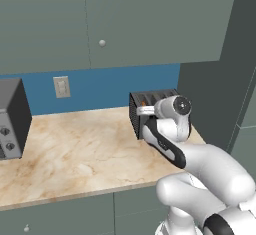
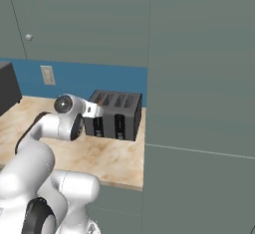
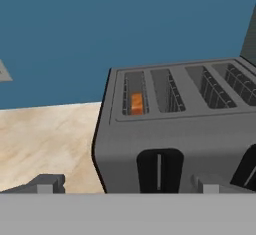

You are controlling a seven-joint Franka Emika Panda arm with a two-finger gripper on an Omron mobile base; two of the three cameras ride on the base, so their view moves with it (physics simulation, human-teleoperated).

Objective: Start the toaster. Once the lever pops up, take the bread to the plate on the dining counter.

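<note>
toaster: small dark grey boxy toaster (image 3: 175, 129), straight ahead of my jaws, lever slot (image 3: 159, 171) upright between them
jaws: spread wide, empty
bread: orange-brown slice (image 3: 136, 103), leftmost top slot

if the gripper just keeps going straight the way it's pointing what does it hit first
Most likely the front face of the toaster, around its left lever slot. The gripper stands open and faces that wall head-on; how much gap remains is hard to judge.
</note>
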